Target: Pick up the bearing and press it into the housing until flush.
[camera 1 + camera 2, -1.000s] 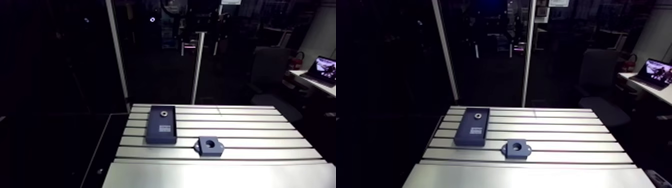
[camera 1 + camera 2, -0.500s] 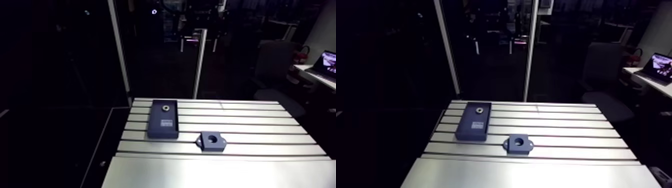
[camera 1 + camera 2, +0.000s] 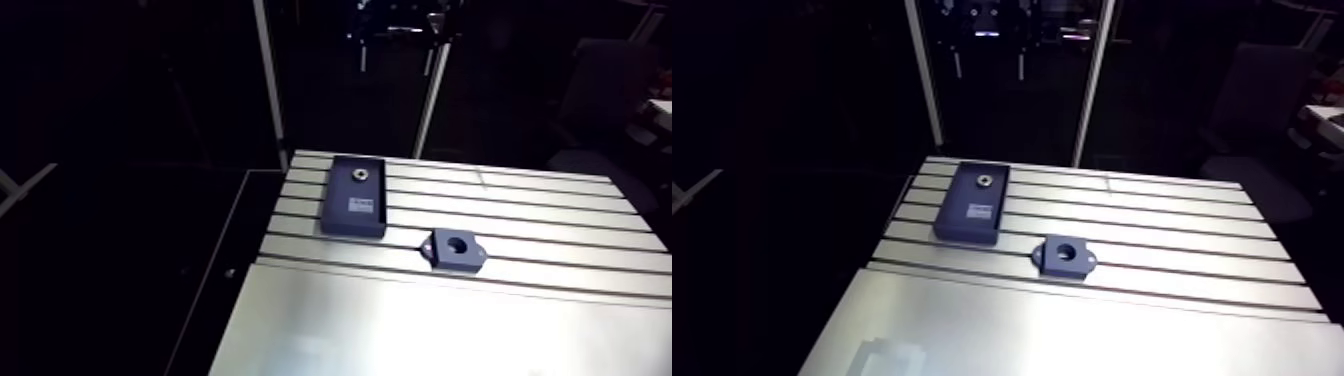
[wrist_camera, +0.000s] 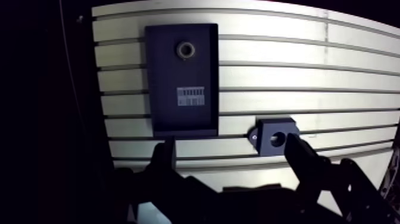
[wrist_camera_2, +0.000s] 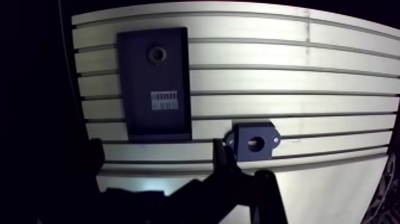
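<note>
The bearing [image 4: 187, 50], a small metal ring, lies in the far end of a dark rectangular tray [image 4: 178, 77] on the slotted table. The tray carries a white label [image 4: 191, 96]. The dark housing [image 4: 265, 127], a block with a round bore and two ears, sits on the table apart from the tray, at its near corner. In the wrist view my gripper [image 4: 232, 152] hangs high above the table, open and holding nothing. The housing shows just inside one finger [image 4: 300, 150], and the tray's near edge lies ahead of the other. The arm view shows tray [image 3: 345, 215] and housing [image 3: 441, 256], not the gripper.
The slotted aluminium table [image 3: 540, 205] gives way to a smooth plate [image 3: 400, 320] at its near side. Beyond the table's left edge [image 3: 262, 255] it drops to a dark floor. A white upright post [image 3: 268, 75] stands behind the far left corner.
The arm view has shifted and tilted down, so the camera has moved. Tray, bearing and housing keep their places on the table.
</note>
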You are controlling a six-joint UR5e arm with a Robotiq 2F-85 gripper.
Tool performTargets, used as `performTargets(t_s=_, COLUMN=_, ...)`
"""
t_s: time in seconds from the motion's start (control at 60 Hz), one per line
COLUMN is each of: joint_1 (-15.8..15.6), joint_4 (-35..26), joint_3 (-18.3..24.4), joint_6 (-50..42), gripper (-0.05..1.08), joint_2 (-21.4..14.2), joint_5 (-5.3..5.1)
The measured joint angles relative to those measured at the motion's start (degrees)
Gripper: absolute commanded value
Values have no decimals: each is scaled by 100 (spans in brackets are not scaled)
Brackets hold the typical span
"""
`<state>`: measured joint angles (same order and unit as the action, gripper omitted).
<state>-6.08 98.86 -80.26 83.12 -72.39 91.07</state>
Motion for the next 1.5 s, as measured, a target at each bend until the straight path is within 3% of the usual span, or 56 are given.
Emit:
performTargets(t_s=0.317, joint_1=-244, joint_4=522, joint_3=76, joint_6=-499, gripper=0, joint_2=565, joint_5=71)
performTargets(t_s=0.75, joint_1=-311, joint_4=1060, joint_3=225, joint_6=-615, gripper=0, joint_2=1331, joint_5=81)
performTargets(t_s=1.5, joint_1=-315, joint_4=1277, joint_3=285, joint_6=-535, gripper=2, joint_2=1788, joint_5=56)
